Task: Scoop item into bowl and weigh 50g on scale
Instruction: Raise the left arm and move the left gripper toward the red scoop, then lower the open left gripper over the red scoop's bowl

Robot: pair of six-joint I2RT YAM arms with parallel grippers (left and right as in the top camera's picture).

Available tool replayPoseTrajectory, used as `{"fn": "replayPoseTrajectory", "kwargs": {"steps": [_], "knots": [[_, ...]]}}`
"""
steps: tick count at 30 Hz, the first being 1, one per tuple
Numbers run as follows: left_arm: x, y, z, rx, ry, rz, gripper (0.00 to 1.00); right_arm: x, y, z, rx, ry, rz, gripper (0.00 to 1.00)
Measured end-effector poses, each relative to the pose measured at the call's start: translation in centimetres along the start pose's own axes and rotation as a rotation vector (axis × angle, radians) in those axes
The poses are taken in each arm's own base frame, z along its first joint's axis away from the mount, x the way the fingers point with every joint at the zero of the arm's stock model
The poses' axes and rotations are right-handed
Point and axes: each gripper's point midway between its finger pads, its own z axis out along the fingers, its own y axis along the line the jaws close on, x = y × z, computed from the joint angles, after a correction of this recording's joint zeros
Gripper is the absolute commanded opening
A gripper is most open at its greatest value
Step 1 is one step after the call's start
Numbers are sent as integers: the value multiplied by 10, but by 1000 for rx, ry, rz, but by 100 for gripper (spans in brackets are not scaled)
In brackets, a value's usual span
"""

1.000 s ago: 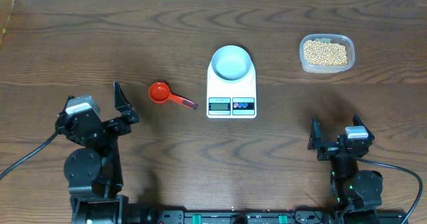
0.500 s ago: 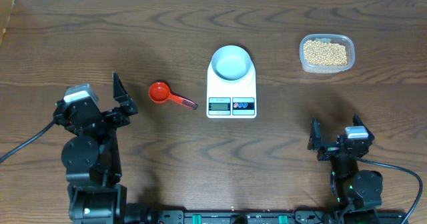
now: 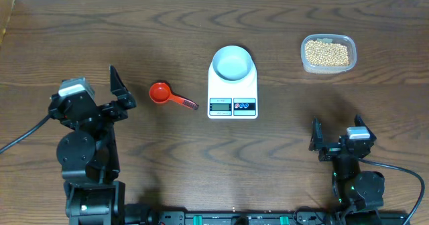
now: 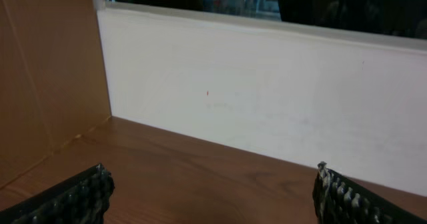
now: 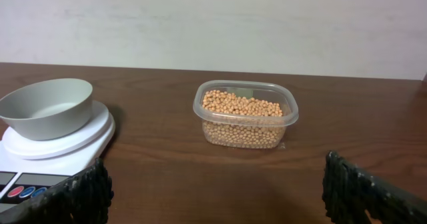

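Observation:
Tan beans fill a clear tub (image 3: 327, 53) at the back right, which the right wrist view shows straight ahead as the tub (image 5: 244, 114). The pale bowl (image 3: 232, 63) stands on the white scale (image 3: 232, 94) at mid-table; both the bowl (image 5: 47, 106) and the scale (image 5: 47, 151) show at the left of the right wrist view. A red scoop (image 3: 161, 92) lies left of the scale, handle pointing right. My left gripper (image 3: 120, 90) is open just left of the scoop. My right gripper (image 3: 336, 128) is open at the front right, well short of the tub. Nothing is between either pair of fingers.
The left wrist view looks past the open left gripper (image 4: 210, 184) at bare wood, a white wall (image 4: 267, 97) and a brown cardboard panel (image 4: 40, 84) on the left. A black cable (image 3: 20, 141) trails from the left arm.
My left arm has shifted a little to the left and toward the back, its open gripper moving with it. The right arm, scoop, bowl and tub have not moved.

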Motion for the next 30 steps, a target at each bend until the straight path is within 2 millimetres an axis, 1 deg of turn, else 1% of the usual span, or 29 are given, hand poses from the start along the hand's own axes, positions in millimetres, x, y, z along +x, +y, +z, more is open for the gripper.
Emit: {"fn": "replayPoseTrajectory", "kwargs": {"steps": [4, 9, 12, 18, 21, 24, 30], "knots": [[-5, -1, 1, -1, 6, 1, 98, 0, 0, 0, 0, 0, 0, 99], [-4, -2, 8, -5, 51, -1, 98, 0, 0, 0, 0, 0, 0, 99], [1, -3, 14, -11, 98, -2, 98, 0, 0, 0, 0, 0, 0, 99], [20, -3, 22, -31, 259, 13, 98, 0, 0, 0, 0, 0, 0, 99], [28, -6, 24, -20, 337, 25, 98, 0, 0, 0, 0, 0, 0, 99], [37, -13, 25, 12, 405, 30, 98, 0, 0, 0, 0, 0, 0, 99], [70, -34, 22, 137, 554, 15, 98, 0, 0, 0, 0, 0, 0, 99]]}}
